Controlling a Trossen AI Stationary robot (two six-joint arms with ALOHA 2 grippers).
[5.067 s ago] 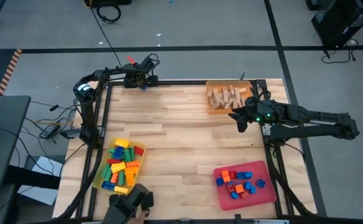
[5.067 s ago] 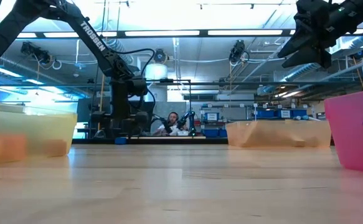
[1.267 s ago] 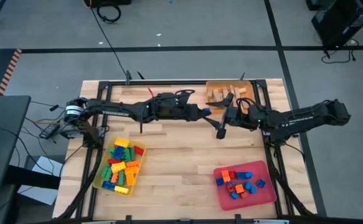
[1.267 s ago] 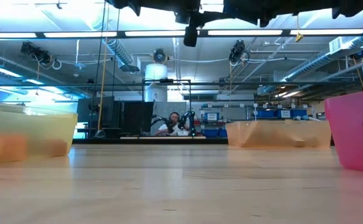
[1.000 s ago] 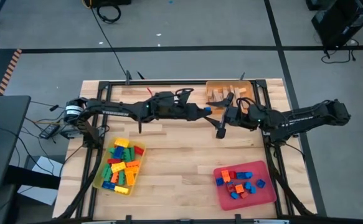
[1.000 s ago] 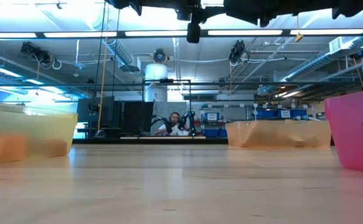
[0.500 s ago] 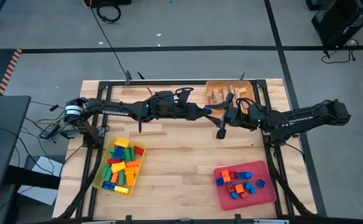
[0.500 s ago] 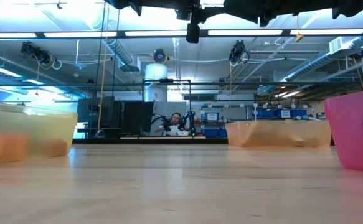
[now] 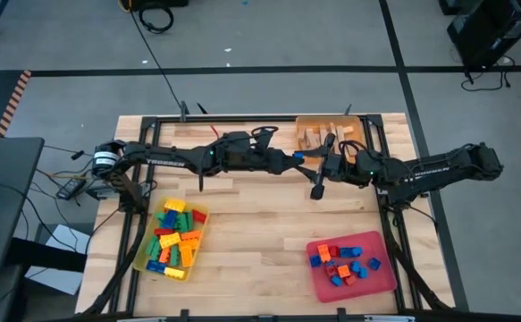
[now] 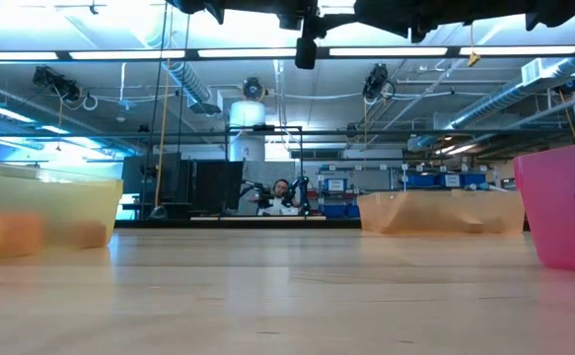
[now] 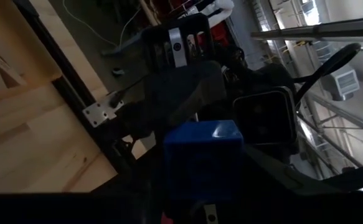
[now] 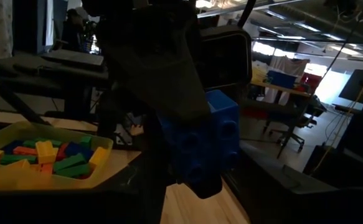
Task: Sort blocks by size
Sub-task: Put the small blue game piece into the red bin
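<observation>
Wooden table (image 9: pixel 242 206) carries three trays; above its far middle the left gripper (image 9: pixel 303 159) and right gripper (image 9: pixel 324 164) meet around one blue block (image 11: pixel 203 158). Both sets of fingers look closed on it, mid-handover. Judgement: the left should release only once the right's hold is firm.

Overhead looks straight down, low view level across; both wrist views, seemingly close, share a blue block (image 11: pixel 202 154).

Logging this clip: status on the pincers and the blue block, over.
Left pincer and right pincer meet mid-air near the orange tray. Blue block between them, both gripping, handover under way. Nothing in the way.
</observation>
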